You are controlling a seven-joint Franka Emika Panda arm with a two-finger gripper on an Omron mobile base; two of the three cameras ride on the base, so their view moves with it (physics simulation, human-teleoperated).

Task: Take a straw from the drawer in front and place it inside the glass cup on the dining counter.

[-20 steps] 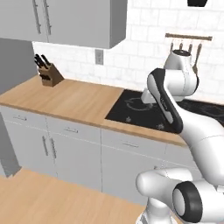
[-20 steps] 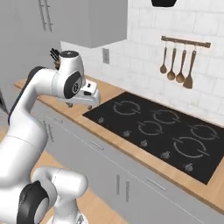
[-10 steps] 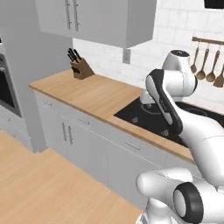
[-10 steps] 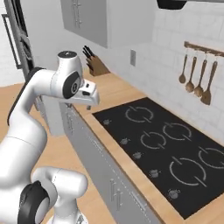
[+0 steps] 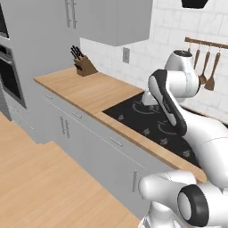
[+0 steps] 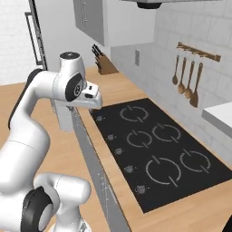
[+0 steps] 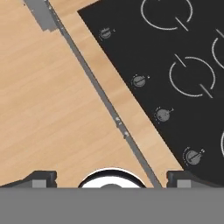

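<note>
The claw (image 7: 111,177) hangs with jaws spread wide and nothing between them, above the near edge of the wooden desk (image 7: 131,109). Just beyond lies the black cooktop (image 6: 158,154). Farther left on the desk stands a knife block (image 5: 82,64). Utensils (image 6: 186,84) hang on the far wall.

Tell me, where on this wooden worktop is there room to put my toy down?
The big bare patch is the wooden worktop between the knife block and the black cooktop. A thin strip of wood also runs along the cooktop's front edge, beside its knobs. It is crowded over the cooktop's near corner, where the open gripper hangs.
</note>
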